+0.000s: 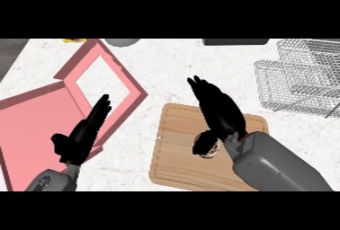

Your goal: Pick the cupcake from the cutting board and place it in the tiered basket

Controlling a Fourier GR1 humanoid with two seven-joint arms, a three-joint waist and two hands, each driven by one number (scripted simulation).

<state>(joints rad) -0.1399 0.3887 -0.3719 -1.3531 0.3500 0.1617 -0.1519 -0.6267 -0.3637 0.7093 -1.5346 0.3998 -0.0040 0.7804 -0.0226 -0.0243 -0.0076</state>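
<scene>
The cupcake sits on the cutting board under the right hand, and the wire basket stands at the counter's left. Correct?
Not quite. In the head view the basket stands at the counter's right. The cupcake does sit on the cutting board, under the right hand.

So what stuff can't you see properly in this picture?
- Cupcake, head view: mostly hidden under the right hand.
- Cutting board: its right corner is covered by the right forearm.
- Tiered basket: cut off by the right edge.
- Pink tray: partly behind the left hand.
</scene>
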